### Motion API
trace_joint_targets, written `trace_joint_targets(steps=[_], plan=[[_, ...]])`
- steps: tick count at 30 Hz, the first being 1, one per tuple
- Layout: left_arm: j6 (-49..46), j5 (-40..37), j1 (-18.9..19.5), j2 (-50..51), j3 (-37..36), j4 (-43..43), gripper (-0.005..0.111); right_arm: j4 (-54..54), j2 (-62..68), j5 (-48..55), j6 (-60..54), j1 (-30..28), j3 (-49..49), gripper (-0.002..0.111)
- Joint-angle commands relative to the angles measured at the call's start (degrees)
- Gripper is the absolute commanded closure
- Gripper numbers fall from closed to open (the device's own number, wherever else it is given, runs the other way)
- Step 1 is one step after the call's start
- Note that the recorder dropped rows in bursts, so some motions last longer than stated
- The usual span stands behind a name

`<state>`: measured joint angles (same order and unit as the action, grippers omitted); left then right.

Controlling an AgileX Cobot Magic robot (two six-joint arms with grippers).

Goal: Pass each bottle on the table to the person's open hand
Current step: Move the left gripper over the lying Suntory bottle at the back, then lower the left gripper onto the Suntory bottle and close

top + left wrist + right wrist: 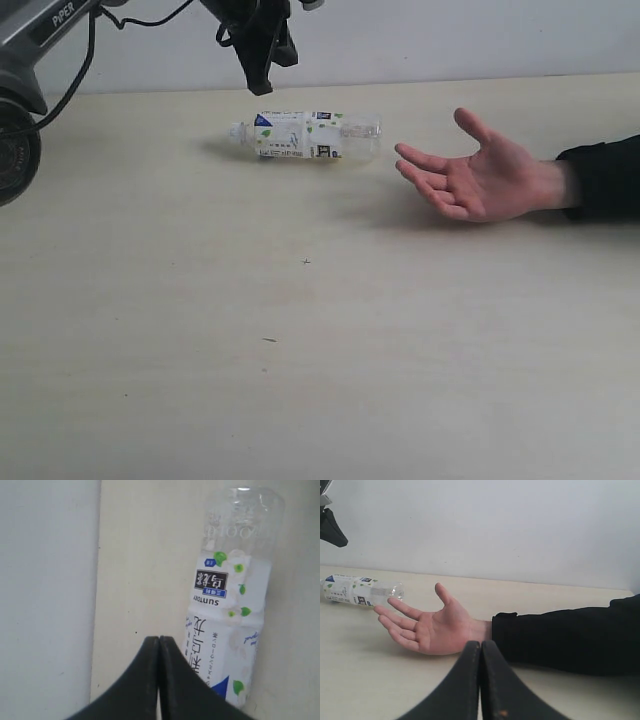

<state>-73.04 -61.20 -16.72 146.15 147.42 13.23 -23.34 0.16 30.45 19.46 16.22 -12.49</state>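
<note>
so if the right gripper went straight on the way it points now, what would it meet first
Most likely the person's bare open hand, near the wrist by the black sleeve cuff; the shut black right gripper aims there. Depth is unclear. The clear plastic bottle lies well aside.

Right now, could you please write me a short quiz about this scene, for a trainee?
1. True or false: the bottle stands upright on the table.
2. What does the left gripper hold? A) the bottle B) nothing C) a cloth
3. Fill in: the bottle's cap points ____ the hand.
Key: 1 false, it lies on its side; 2 B, shut and empty above the bottle; 3 away from.
</note>
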Motion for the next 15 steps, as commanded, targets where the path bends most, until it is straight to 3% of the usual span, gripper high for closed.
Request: trace_joint_targets(steps=[1,5,8,15], plan=[[-1.1,-0.6,0.2,-0.2,0.6,-0.2,0.096,0.3,-0.2,-0.4,0.2,0.2,0.2,0.108],[-1.5,-0.9,0.1,0.3,0.6,-0.2,0.065,0.3,-0.2,-0.4,0.2,0.2,0.2,0.108],[-1.5,-0.9,0.1,1.5,0.6,-0.2,0.048,0.3,-0.2,-0.4,0.2,0.2,0.2,0.108],[-0.2,-0.8,0.1,3.7,0.6,-0.3,0.043,0.3,-0.2,-0.4,0.2,0.2,0.2,0.108]])
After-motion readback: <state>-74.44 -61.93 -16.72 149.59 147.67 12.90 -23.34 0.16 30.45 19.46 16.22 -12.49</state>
